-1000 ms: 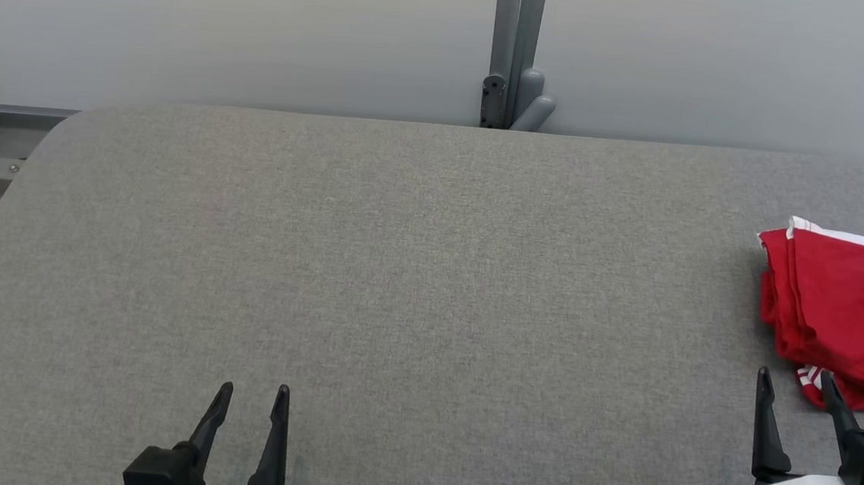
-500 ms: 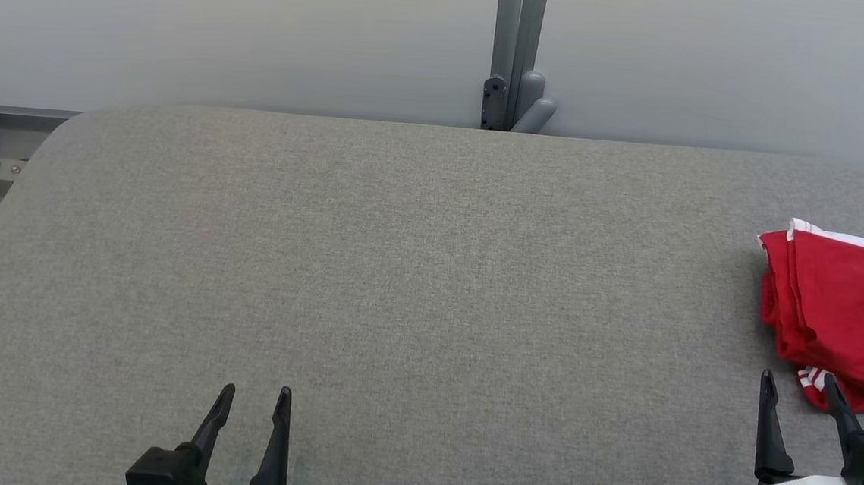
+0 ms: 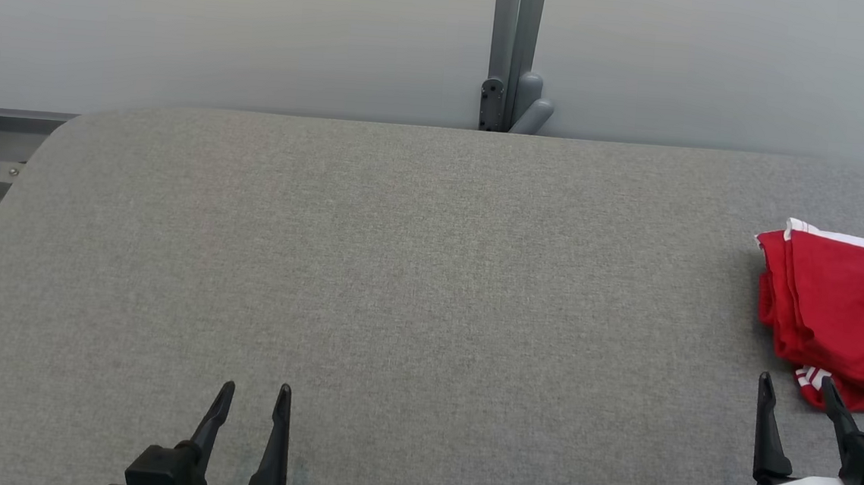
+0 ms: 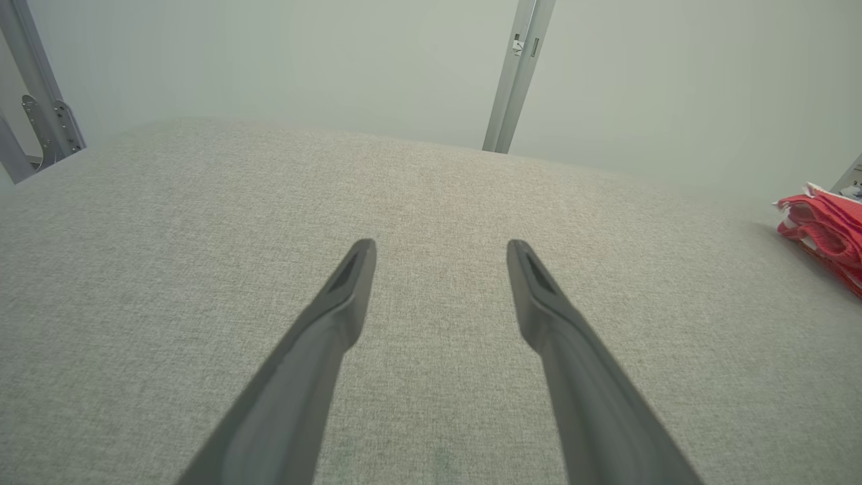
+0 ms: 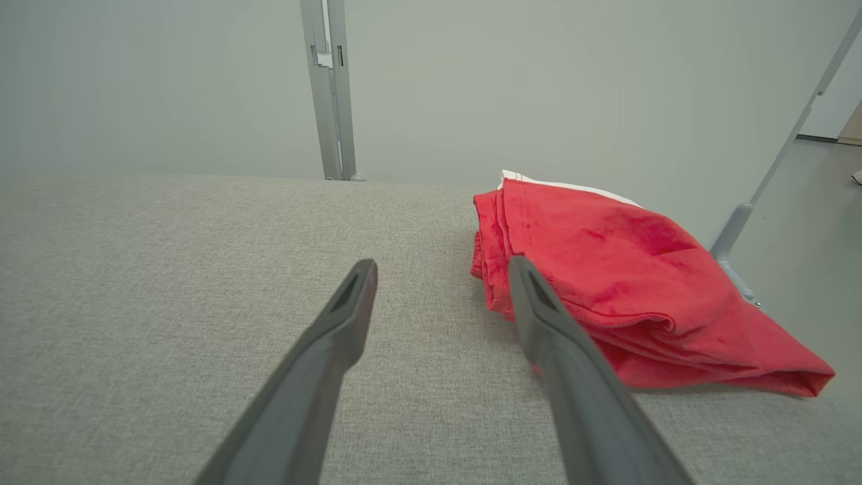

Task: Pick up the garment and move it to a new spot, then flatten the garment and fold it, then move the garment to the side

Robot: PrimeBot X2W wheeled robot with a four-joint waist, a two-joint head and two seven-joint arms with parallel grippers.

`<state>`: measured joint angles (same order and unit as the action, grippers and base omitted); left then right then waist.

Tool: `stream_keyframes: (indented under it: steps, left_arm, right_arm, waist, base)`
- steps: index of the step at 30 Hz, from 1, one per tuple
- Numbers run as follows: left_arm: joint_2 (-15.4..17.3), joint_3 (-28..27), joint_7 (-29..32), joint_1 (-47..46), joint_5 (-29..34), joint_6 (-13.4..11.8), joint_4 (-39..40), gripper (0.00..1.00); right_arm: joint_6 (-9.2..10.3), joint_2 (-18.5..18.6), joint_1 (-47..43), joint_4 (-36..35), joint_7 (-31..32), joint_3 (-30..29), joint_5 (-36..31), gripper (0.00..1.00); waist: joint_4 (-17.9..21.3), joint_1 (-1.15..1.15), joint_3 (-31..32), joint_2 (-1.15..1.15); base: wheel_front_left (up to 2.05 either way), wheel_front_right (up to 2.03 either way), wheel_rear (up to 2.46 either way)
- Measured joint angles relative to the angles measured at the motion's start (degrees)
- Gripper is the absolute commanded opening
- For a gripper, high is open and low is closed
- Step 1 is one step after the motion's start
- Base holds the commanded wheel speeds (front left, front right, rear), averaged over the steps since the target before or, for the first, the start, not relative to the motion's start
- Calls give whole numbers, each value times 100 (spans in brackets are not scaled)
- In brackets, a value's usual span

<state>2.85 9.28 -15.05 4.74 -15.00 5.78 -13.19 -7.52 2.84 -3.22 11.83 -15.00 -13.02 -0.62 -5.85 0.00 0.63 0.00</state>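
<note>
You would have found almost nothing changed from a second before: your left gripper [image 3: 255, 387] and right gripper [image 3: 796, 380] stayed low over the near edge of the grey table [image 3: 430, 273], each with its fingers spread apart and empty. The red garment [image 3: 845, 309] lay folded in stacked layers at the table's right edge, just ahead of the right gripper's tips. White stripes showed along its far hem and at its near corner.
</note>
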Motion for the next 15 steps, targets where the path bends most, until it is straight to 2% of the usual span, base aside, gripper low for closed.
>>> stream_keyframes:
  steps: [15]
  left_arm:
    - [0,18,0,-28,-8,0,-25,100]
  right_arm:
    - [0,0,3,47,0,-7,0,100]
  waist:
    - [-35,0,1,0]
  base:
    - [0,0,0]
